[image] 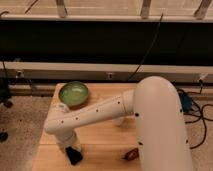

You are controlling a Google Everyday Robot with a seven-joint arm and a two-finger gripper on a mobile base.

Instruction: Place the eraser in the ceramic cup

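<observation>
One gripper (74,155) low at table's (102,150) front-left; one green bowl (73,93); one red chilli (132,154).

Soft blur, warm light around pincer (74,155)

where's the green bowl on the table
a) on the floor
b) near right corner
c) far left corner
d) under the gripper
c: the green bowl sits at the far left corner of the wooden table, while the gripper is down near the table's front left edge, apart from the bowl.
</observation>
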